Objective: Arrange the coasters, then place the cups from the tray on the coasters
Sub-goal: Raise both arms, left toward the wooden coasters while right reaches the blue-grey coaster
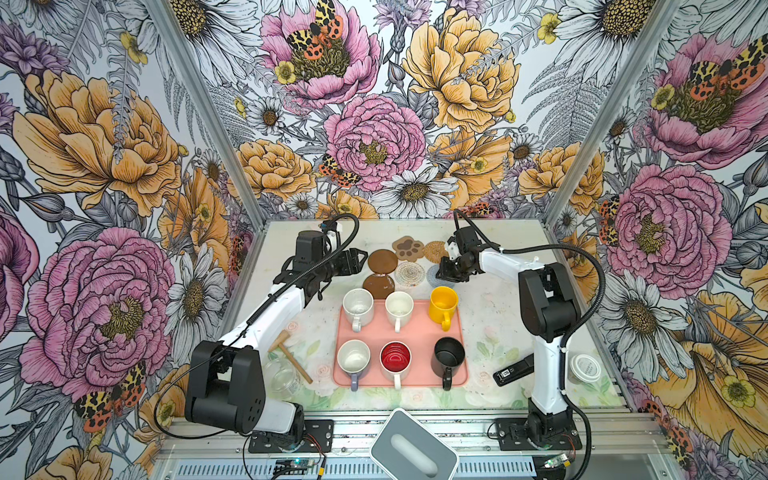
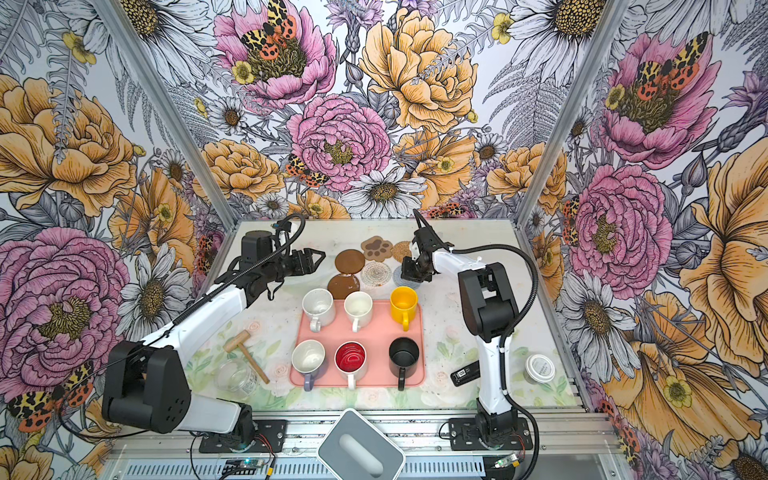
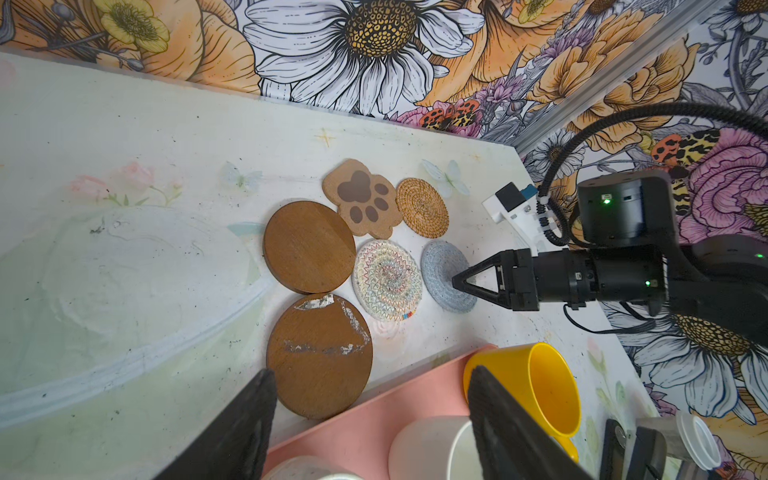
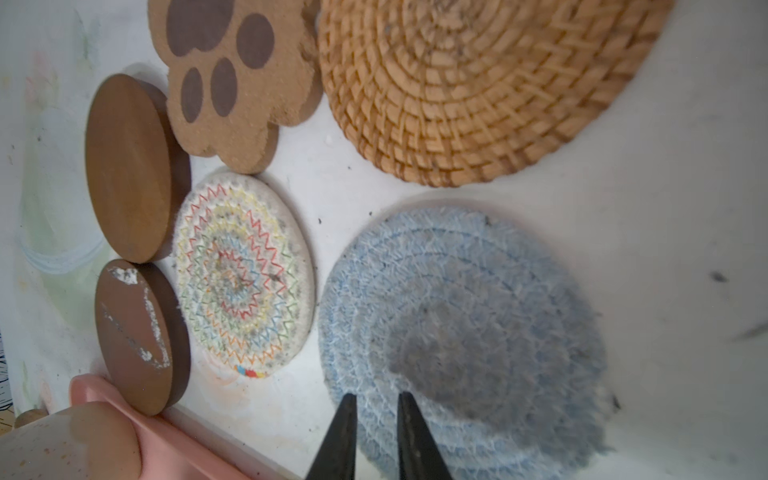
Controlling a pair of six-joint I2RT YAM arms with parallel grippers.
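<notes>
Grey box (image 1: 413, 446): 6 o'clock, at the table (image 1: 498, 316) edge.
Cups (image 1: 395, 360): six, all on pink tray (image 1: 419, 332).
Coasters (image 1: 409, 273): clustered at tray's 12 o'clock.
Left gripper (image 1: 362, 259): spread, empty, at their 9 o'clock.
Right gripper (image 4: 377, 395): at their 3 o'clock, nearly pressed together on grey-blue coaster (image 4: 457, 332) rim, not pinching it.

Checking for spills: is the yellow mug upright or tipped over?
Upright. In both top views the yellow mug stands on the tray's far right corner, mouth facing up, handle pointing toward the near edge.
</notes>
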